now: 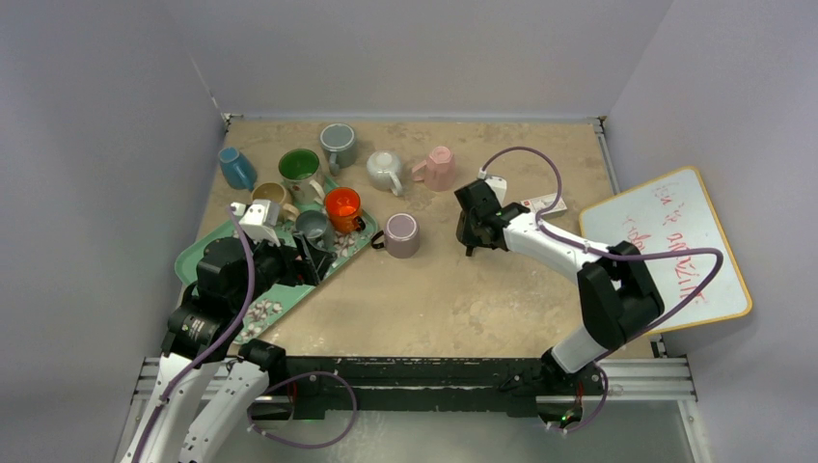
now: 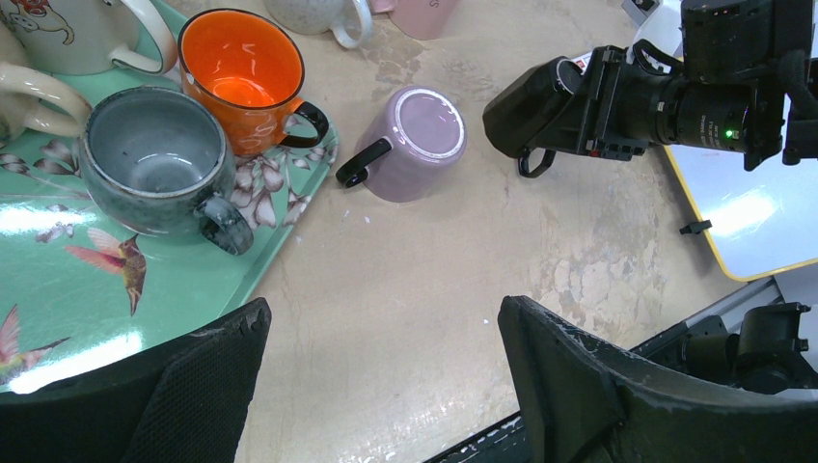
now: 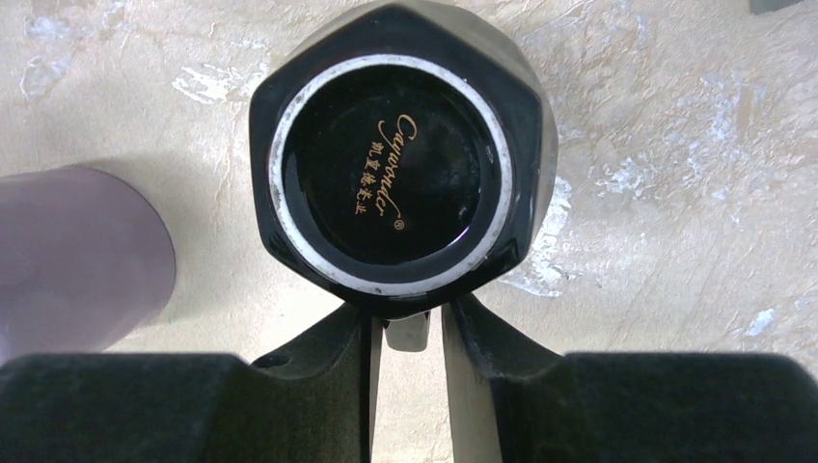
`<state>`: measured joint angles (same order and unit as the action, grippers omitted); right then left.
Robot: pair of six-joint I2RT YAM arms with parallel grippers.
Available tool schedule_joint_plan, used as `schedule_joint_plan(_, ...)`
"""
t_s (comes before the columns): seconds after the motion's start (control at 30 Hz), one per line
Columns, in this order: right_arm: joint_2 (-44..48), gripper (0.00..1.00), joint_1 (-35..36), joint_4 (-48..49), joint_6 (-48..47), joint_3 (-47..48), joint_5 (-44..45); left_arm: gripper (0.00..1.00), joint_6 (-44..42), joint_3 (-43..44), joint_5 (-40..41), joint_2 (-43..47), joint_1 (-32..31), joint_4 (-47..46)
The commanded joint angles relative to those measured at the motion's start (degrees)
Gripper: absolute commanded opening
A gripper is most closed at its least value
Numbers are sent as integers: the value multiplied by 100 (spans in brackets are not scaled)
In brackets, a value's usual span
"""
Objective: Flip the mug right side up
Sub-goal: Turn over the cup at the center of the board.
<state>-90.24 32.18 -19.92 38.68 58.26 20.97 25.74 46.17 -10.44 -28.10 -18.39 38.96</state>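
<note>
While your right gripper (image 3: 407,323) pinches its handle (image 3: 407,338), the black mug (image 3: 395,164) sits inverted, gold-lettered base up; left gripper (image 2: 381,333) gapes.

Sandy, blotchy table top (image 1: 453,299) with pale worn patches. Plain grey walls (image 1: 415,48) behind and on both sides. Dark metal rail (image 1: 434,369) along the near edge of the table. White board (image 1: 666,217) with a yellow rim and red scribbles, just past the table's right edge. Soft, even light, with a few shiny spots.
</note>
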Motion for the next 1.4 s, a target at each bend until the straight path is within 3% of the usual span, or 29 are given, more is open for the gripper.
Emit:
schedule_joint_plan(0.0, -99, 28, -11, -39, 104, 230, 284, 87, -113, -3, -29, 18, 2, -73)
schedule_joint_plan(0.33, -281, 28, -15, 51, 120, 257, 291, 87, -113, -4, -28, 45, 2, -73)
schedule_joint_plan(0.7, 119, 0, -19, 516, -41, -161, 356, 87, -113, -3, -11, 39, 2, -73)
schedule_joint_plan(1.17, 1847, 0, -19, 1429, 68, -1501, -352, 87, -70, 7, 70, -101, 2, -49)
schedule_joint_plan(1.37, 3108, 0, -18, 1672, 305, -2131, -612, 87, -30, 19, 112, -85, 2, -42)
